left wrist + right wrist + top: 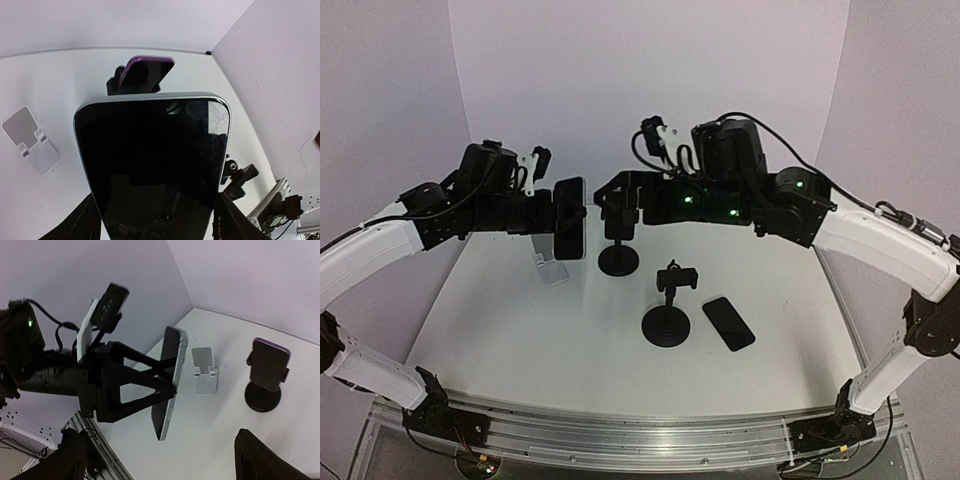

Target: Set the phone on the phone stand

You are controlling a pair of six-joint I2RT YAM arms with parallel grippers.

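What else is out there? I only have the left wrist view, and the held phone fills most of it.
Observer: A spare phone lies flat, just right of the nearer black stand.
Operator: Where is the right arm?
Observer: The right gripper is by the far black stand, fingers open, holding nothing.
Operator: Is my grip on the phone OK?
Observer: The right wrist view shows the left gripper clamped across the phone about mid-length, with the phone upright.
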